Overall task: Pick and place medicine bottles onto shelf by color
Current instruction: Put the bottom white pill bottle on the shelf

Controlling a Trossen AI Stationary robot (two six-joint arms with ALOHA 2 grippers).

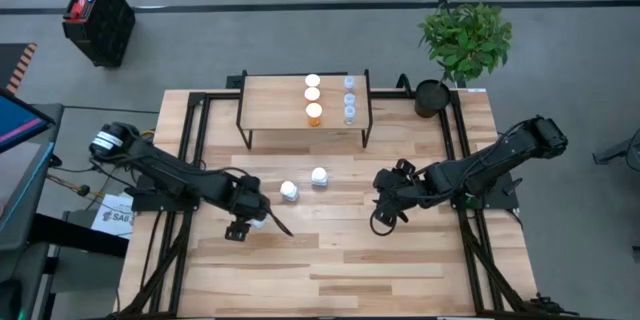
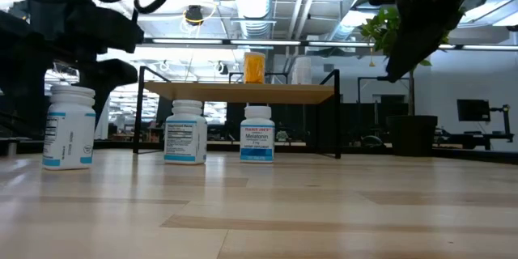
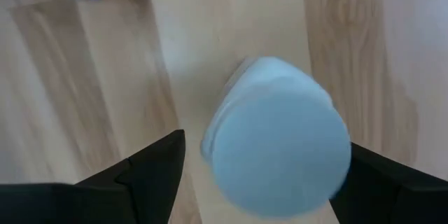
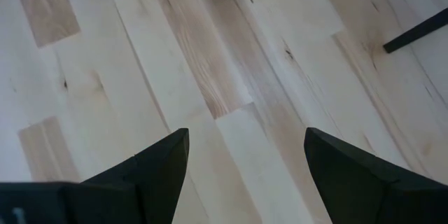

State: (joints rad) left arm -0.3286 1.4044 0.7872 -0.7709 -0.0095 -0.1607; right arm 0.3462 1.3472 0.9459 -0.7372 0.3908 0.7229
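A white bottle [image 3: 280, 154] with a white cap stands upright on the table, and it also shows in the low view [image 2: 69, 125]. My left gripper [image 3: 266, 142] is open above it, pointing down, one finger on each side of the cap; in the high view my left gripper [image 1: 256, 220] covers the bottle. Two more white bottles [image 1: 288, 191] [image 1: 319, 176] stand on the table before the shelf [image 1: 270, 110]. The shelf's wood top bears three orange bottles [image 1: 314, 112] and three clear ones [image 1: 349, 99]. My right gripper [image 4: 245, 133] is open and empty above bare table. My left gripper comes at the white bottle from above, fingers pointing down beside its cap [image 3: 329, 182]. One finger [image 3: 154, 175] stands clearly apart from the cap. The other finger [image 3: 381, 182] meets the cap's outline in the wrist view; whether it touches, I cannot tell.
A potted plant [image 1: 462, 45] stands at the table's far right corner. The shelf's thin black legs [image 2: 141, 109] stand behind the table bottles. A black crate [image 1: 98, 18] sits on the floor beyond the table's far left. Bare wood lies toward the near edge.
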